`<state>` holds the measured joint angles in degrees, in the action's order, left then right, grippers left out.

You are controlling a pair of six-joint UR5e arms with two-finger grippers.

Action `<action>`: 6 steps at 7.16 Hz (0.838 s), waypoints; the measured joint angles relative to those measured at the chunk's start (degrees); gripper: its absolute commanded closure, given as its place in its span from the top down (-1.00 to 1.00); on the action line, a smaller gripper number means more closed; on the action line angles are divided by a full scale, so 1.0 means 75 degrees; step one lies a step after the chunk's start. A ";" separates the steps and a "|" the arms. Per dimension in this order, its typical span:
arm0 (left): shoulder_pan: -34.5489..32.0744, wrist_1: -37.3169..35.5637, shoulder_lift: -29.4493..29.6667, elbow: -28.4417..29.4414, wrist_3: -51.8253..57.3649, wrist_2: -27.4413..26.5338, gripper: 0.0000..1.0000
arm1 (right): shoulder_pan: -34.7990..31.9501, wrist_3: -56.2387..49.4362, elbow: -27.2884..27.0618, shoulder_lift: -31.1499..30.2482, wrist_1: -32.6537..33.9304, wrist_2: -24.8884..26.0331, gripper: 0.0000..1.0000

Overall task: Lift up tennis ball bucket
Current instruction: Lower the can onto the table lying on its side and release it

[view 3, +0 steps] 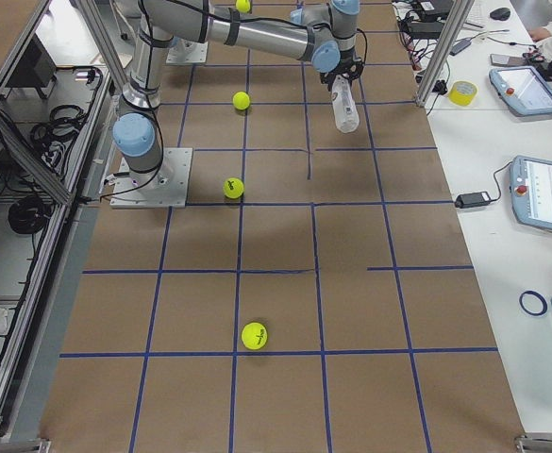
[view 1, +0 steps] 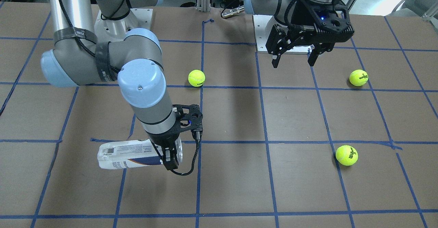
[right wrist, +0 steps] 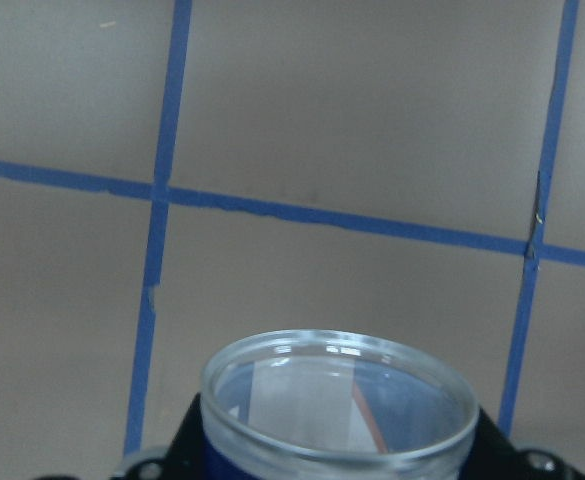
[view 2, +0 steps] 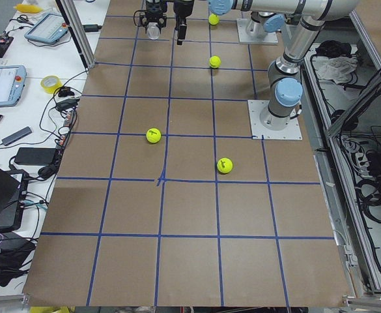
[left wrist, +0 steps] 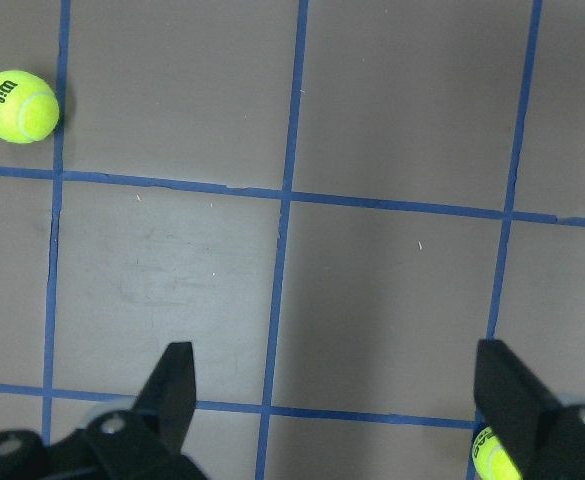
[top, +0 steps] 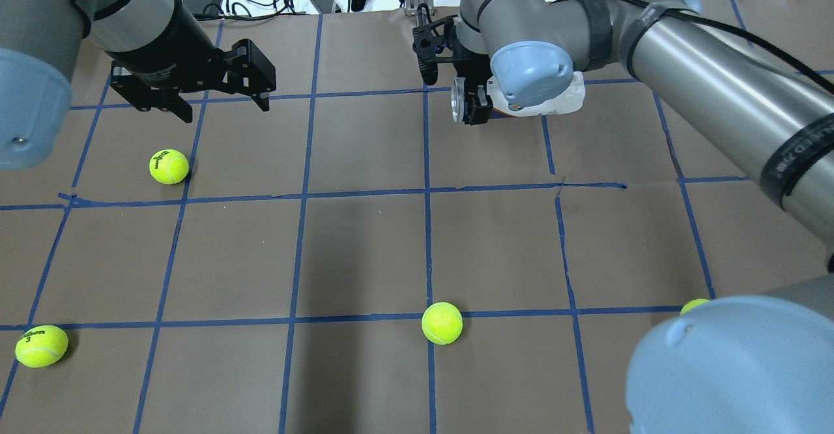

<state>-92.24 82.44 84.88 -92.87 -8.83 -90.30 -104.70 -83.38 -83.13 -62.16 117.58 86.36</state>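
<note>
Could lose the tennis ball bucket point(view 1: 126, 154) on the way up: clamped by the right gripper point(view 1: 171, 157) only at its open-mouth end, lying sideways at lower left of the front-facing view, long smooth body apt to sag or slip, with the left gripper point(view 1: 293, 63) spread apart, idle at upper right.

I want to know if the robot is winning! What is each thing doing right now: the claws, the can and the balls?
Tennis ball bucket: held sideways, mouth open, looks empty, well above the table.
Right gripper: shut on the bucket near its mouth.
Left gripper: open, empty, hovering.
Tennis balls: four, loose on the table, one partly hidden.
</note>
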 measured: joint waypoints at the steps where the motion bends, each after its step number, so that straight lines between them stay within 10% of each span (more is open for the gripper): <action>1: -0.0004 0.0000 -0.0052 -0.0023 -0.0014 -0.0018 1.00 | -0.0318 0.0513 -0.0004 0.0162 0.0266 -0.0027 -0.56; 6: 0.0021 -0.0045 0.0031 -0.0062 0.0047 0.0036 1.00 | -0.1271 0.2920 0.0091 0.0714 0.0990 -0.0043 -0.55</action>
<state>-92.08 82.10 85.11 -93.34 -8.48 -90.02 -114.23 -61.48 -82.44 -56.80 125.00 86.04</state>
